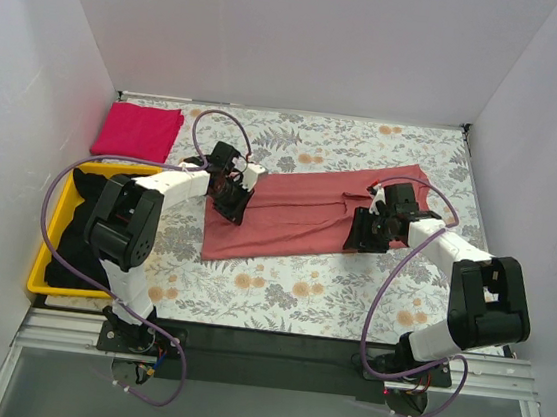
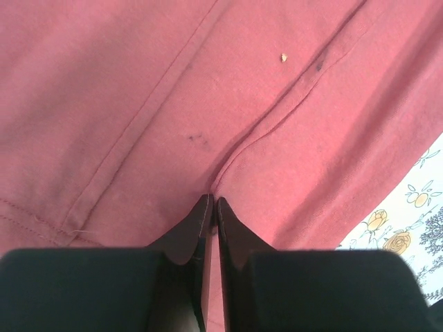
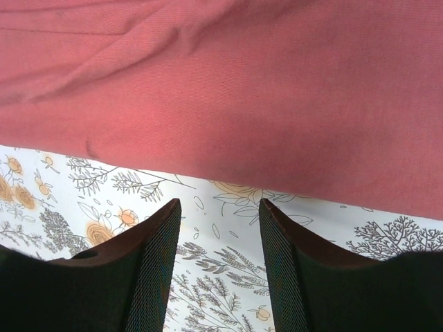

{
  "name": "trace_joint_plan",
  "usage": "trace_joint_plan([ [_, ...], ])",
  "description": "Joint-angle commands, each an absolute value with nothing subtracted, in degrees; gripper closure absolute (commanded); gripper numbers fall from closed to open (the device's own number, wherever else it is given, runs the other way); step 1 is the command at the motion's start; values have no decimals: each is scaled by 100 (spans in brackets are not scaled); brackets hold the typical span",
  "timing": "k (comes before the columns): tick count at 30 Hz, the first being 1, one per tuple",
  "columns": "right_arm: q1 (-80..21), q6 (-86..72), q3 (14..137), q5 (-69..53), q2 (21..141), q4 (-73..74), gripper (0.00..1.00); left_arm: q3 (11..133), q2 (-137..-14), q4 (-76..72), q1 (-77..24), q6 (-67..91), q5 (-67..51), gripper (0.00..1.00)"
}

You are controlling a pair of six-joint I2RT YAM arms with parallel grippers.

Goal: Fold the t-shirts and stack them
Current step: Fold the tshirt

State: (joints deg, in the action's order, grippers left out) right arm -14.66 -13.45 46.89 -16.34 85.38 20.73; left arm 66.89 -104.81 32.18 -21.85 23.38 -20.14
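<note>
1 salmon-red t-shirt (image 1: 298, 216), spread on floral worktop (image 1: 279, 289). Left claw (image 2: 213, 200) pinched its fabric; right claw (image 3: 218, 204) stood half-wide beside its edge.

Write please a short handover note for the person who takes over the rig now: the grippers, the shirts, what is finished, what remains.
Left gripper: shut, pinching a ridge of the salmon-red shirt near its left end.
Right gripper: open, holding nothing, over the floral table cover just off the shirt's edge.
Magenta shirt: folded, far left corner.
Black shirts: heaped in the yellow bin.
Done: the magenta one.
Left: fold the salmon-red shirt, stack it, then the black ones.
</note>
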Motion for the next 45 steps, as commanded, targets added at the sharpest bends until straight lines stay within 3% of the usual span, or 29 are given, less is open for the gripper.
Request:
trace_joint_plan([
  [1, -1477, -1327, 4570, -1512, 8604, 1907, 44, 6943, -10424, 3269, -2206, 2285, -1934, 97],
  [20, -923, -1661, 3920, -1301, 8552, 1547, 46, 6697, -10116, 3278, -2206, 2961, -1222, 100],
  [29, -1115, -1434, 4736, -600, 7796, 1696, 48, 6416, -9905, 2972, -2206, 3471, -1064, 100],
  [36, -1230, -1055, 6063, 377, 8726, 1617, 50, 6153, -9748, 2664, -2206, 3778, -747, 100],
  [45, -1292, -1037, 6662, 167, 9808, 1310, 59, 5898, -9694, 2224, -2215, 4025, -519, 100],
])
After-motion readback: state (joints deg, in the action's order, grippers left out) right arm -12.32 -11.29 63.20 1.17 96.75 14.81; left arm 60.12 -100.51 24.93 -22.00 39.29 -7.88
